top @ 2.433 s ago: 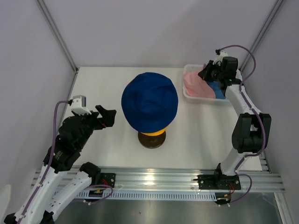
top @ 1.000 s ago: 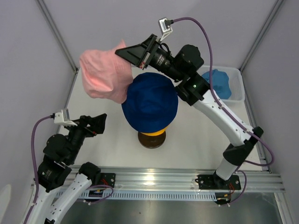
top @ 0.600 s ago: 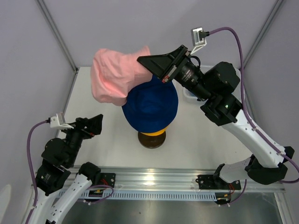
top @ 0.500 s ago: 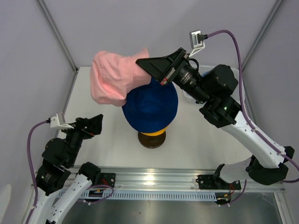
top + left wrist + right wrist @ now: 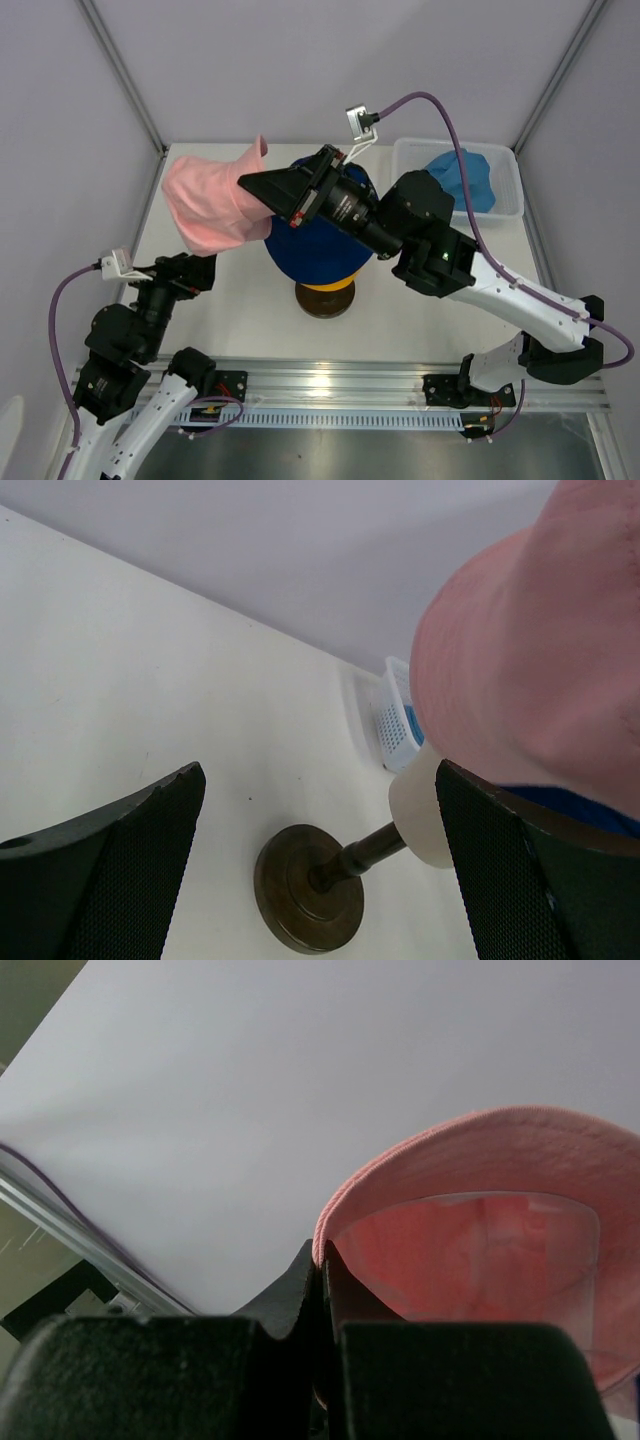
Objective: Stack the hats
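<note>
On the matt white worktop (image 5: 230, 300), enclosed by plain pale lilac-grey walls (image 5: 300, 60) and two slanting metal frame posts (image 5: 120, 70), the hat-stacking station is seen from above. A ribbed aluminium rail (image 5: 330, 385) runs along the near edge and carries both arm bases.

Right tool (image 5: 244, 182): raised above the worktop, jaws pressed together on the brim of the pink hat (image 5: 205, 205). The wrist view shows the brim's stitched edge nipped between the two dark fingertips, with the hat's pink inside opening beyond them. The rest of the hat hangs loose past and below the tips, clear of the surface.

Directly beneath the body of this tool sits the navy hat (image 5: 320, 245). A sliver of the yellow hat (image 5: 325, 287) shows under its near brim. Both rest on a cream mannequin head (image 5: 420, 815) with a dark round base (image 5: 322, 302).

Far behind the right tool, toward its own arm's side, a white plastic basket (image 5: 505, 205) holds the sky-blue hat (image 5: 465, 180).

Left tool (image 5: 200, 270): jaws spread wide, holding nothing, hovering below the hanging pink hat and pointing toward the base.

A purple cable (image 5: 440, 110) loops from the right wrist camera. Small stickers on the rail are too small to read.
</note>
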Controlling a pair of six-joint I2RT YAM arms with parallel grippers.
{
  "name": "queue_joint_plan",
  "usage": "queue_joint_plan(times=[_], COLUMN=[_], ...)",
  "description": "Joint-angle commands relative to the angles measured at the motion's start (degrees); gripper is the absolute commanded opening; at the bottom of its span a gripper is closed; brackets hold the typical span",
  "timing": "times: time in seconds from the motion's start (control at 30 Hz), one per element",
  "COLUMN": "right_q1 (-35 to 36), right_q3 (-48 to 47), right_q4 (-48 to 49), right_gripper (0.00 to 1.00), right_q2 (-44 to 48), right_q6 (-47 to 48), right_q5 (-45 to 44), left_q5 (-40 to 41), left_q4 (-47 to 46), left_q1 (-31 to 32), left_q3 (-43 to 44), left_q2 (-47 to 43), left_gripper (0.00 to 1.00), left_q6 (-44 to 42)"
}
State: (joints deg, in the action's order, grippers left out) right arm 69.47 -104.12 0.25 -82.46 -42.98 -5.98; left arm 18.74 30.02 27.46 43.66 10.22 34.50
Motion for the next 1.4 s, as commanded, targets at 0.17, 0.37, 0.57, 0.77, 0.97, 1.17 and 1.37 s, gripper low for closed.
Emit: queue_joint_plan(times=[0.17, 0.37, 0.57, 0.77, 0.97, 1.17, 1.37], right_q1=[7.07, 9.89, 9.89, 4.12, -4.60, -11.81, -17.34], right_q3=[-4.07, -5.23, 3.64, 6.91, 11.38, 17.36, 26.23], right_q4=[3.97, 4.14, 10.47, 9.25, 5.90, 0.90, -2.53], right_gripper=[0.00, 0.00, 0.00, 0.00, 0.00, 0.00, 0.00], right_q2=[-2.08, -2.80, 4.22, 9.50, 15.91, 22.41, 27.34], right_q6=[7.20, 14.76, 21.79, 23.66, 19.52, 15.39, 9.95], right_q5=[-12.12, -19.50, -27.84, -26.20, -24.87, -24.44, -23.29], left_q5=[-1.78, -1.25, -1.34, -3.27, -4.41, -5.21, -5.47], left_q4=[-1.63, -1.28, -1.02, -2.95, -3.39, -5.41, -8.48], left_q1=[-0.22, -0.22, -0.22, -0.22, -0.22, -0.13, -0.13], left_q3=[-0.50, -0.50, -0.68, -1.03, -1.12, -0.69, 0.99], left_q2=[-2.12, -4.24, -3.72, -1.70, 0.94, 3.05, 4.98], left_gripper=[0.99, 1.00, 0.99, 0.99, 0.99, 0.99, 1.00], left_q6=[0.74, 0.74, 0.83, 1.53, 2.41, 2.94, 3.73])
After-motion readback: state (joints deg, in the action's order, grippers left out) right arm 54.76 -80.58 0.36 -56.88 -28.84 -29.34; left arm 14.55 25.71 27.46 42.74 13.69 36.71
